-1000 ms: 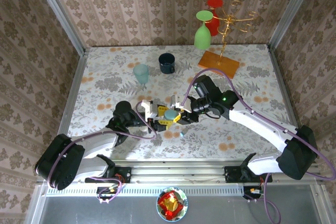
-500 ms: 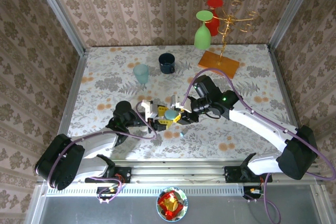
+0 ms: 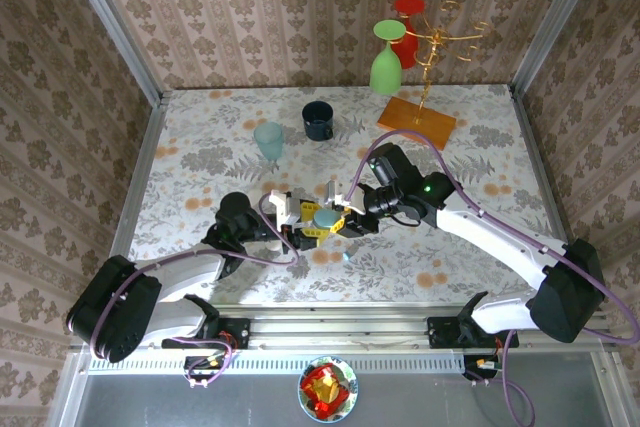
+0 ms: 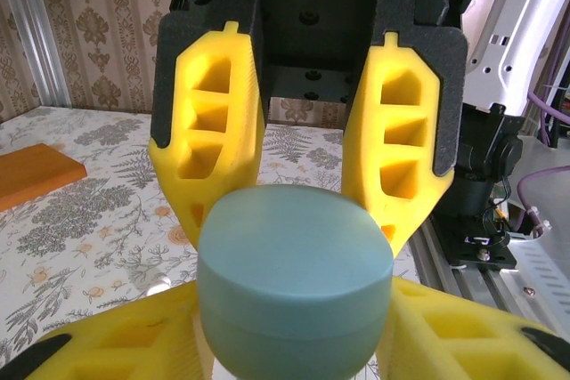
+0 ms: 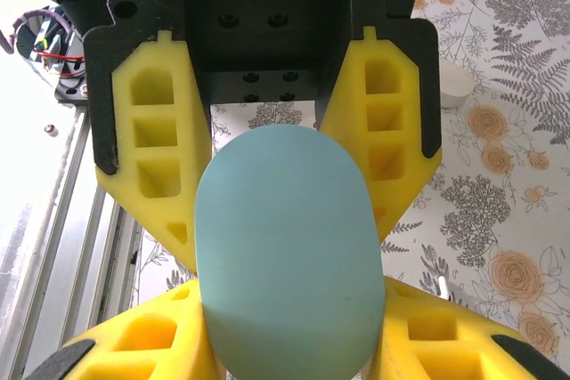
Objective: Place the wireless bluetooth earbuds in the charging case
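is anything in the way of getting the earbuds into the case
Yes. The charging case is closed, lid down on its base, so its inside is covered. The left gripper and right gripper both clamp it from opposite sides.

We see a staged lab booth: wallpapered panels (image 3: 300,7) up top, aluminium post (image 3: 112,22) upper left, mounting rail (image 3: 340,332) below.

Pale blue rounded charging case (image 4: 294,273), lid closed, held aloft, seam horizontal
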Controlling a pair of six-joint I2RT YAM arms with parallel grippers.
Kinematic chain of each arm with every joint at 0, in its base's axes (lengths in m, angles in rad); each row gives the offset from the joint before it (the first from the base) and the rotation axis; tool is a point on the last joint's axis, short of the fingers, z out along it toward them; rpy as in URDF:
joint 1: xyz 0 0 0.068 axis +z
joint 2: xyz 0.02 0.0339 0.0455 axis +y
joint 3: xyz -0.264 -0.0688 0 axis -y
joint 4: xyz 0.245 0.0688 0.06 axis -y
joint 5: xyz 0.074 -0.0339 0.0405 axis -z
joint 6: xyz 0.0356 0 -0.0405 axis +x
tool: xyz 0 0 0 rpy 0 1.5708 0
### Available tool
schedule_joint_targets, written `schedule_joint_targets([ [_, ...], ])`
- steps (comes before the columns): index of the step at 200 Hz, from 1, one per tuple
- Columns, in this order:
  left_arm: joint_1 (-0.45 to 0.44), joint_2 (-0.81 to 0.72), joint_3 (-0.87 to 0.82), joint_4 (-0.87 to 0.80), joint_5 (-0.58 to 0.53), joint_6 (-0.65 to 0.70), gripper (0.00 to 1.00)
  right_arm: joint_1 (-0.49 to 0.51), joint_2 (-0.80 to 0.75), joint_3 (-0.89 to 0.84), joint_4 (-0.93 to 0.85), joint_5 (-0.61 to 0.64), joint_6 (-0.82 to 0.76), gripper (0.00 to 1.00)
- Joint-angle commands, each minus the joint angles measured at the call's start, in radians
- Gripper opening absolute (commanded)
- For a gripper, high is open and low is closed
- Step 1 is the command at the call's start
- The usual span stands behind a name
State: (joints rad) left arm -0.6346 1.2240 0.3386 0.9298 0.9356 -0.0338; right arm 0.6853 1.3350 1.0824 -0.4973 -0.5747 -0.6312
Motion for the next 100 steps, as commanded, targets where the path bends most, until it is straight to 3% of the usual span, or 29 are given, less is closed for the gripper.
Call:
schedule_joint_targets([
  [1, -0.008, -0.009, 0.025, 0.051, 0.032, -0.008, 0.44, 0.003, -0.012, -0.016, 0.010, 0.017, 0.010, 0.17],
  [62, -0.009, -0.009, 0.022, 0.067, 0.043, -0.019, 0.41, 0.002, -0.014, -0.021, 0.011, 0.026, 0.014, 0.17],
  [100, -0.011, -0.008, 0.022, 0.066, 0.059, -0.014, 0.27, 0.003, -0.015, -0.022, 0.012, 0.029, 0.016, 0.19],
])
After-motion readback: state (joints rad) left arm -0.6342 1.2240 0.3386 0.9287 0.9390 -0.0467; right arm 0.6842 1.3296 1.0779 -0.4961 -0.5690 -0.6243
